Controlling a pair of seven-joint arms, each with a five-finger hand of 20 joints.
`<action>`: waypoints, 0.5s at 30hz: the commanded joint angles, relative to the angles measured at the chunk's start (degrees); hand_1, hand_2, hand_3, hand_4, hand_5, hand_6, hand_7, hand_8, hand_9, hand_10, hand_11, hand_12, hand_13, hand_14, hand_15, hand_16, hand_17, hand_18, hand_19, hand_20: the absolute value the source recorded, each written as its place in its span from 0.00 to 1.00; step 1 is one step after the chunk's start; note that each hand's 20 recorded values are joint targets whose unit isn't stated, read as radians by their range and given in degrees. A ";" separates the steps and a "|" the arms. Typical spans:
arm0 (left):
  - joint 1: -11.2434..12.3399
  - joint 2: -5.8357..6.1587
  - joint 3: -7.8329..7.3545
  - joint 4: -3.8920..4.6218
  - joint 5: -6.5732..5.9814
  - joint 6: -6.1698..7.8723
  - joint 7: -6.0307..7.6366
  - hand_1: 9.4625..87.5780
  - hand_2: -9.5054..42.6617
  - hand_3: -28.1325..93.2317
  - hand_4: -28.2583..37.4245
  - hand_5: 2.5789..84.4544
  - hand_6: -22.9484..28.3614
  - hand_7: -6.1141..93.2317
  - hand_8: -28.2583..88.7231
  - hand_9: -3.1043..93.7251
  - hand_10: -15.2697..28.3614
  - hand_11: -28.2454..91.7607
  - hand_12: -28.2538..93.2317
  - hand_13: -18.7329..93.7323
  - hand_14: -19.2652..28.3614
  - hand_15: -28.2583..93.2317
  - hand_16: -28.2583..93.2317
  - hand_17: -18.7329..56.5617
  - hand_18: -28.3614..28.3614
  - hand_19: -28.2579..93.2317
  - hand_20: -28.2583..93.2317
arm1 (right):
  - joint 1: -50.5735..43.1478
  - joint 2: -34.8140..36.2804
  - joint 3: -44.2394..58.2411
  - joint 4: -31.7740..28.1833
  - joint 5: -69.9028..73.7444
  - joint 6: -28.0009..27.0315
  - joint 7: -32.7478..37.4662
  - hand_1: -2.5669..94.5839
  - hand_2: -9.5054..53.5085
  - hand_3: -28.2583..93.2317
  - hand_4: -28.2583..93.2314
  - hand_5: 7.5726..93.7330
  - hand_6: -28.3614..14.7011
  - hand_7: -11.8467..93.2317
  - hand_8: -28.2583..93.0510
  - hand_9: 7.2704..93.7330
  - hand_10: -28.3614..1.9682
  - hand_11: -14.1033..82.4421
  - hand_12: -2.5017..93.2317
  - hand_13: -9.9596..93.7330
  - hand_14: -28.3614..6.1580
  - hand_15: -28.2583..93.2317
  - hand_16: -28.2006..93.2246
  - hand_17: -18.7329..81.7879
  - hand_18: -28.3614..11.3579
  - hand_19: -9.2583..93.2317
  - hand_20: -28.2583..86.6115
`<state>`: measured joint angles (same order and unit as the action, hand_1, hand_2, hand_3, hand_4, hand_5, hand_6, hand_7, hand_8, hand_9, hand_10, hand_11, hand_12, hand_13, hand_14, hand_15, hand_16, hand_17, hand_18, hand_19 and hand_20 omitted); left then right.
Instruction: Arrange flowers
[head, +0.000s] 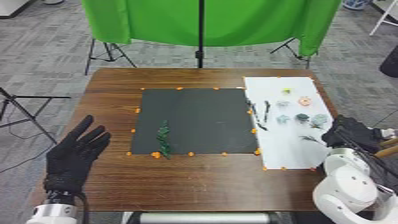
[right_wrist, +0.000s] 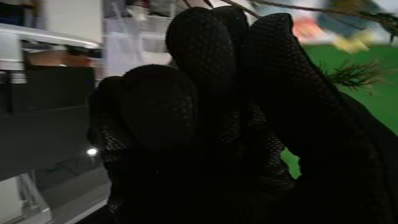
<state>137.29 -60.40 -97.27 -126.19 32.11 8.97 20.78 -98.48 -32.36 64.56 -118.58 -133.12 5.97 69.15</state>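
While the right hand (head: 352, 134) is near, flowers (head: 319, 119) lie left of it.

Mat (head: 200, 112): laid mid-worktop (head: 187, 192).
Sheet (head: 284, 152): spread right of the mat, toward the worktop's right edge.
Long sprig (head: 163, 136): placed on the mat's near left part, run over its near edge.
Stems (head: 266, 110): laid along the sheet's left side.
Flower heads (head: 305, 101): scattered right of them.
Small sprig (head: 311, 139): held in the right hand, before the flower heads.
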 joint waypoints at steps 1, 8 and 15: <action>1.89 1.42 -0.63 -0.96 -0.82 1.12 1.30 0.17 0.28 0.91 0.05 0.41 0.61 0.18 0.16 0.39 0.82 0.41 0.32 0.37 1.00 0.63 0.16 0.10 0.99 0.69 0.24 | 17.57 -5.29 -12.02 -6.25 3.23 0.27 -6.37 0.59 0.00 0.81 0.00 0.93 0.60 0.30 0.30 0.96 0.52 0.53 0.23 0.90 0.60 0.78 0.39 0.71 0.20 1.00 0.46; 2.07 1.03 -0.77 -1.14 -0.46 1.06 0.35 0.17 0.28 0.91 0.06 0.41 0.61 0.18 0.16 0.39 0.82 0.41 0.32 0.37 1.00 0.63 0.16 0.10 0.99 0.69 0.24 | 37.21 -14.65 -32.70 -0.26 4.34 -3.40 -12.46 0.58 0.00 0.81 0.00 0.94 0.59 0.30 0.31 0.98 0.52 0.55 0.24 0.92 0.59 0.79 0.39 0.71 0.18 1.00 0.51; 1.19 0.17 -1.08 -1.05 0.18 0.65 -1.26 0.17 0.28 0.91 0.06 0.41 0.61 0.18 0.16 0.39 0.82 0.41 0.32 0.37 1.00 0.63 0.16 0.10 0.99 0.69 0.24 | 42.24 -24.30 -41.64 6.68 6.26 -7.98 -12.88 0.58 0.00 0.81 0.00 0.95 0.59 0.30 0.32 0.99 0.53 0.55 0.24 0.92 0.60 0.80 0.40 0.72 0.17 1.00 0.53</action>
<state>138.37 -59.22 -98.11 -127.09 31.91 9.39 21.01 -63.41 -46.53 29.16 -115.64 -127.42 1.83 57.19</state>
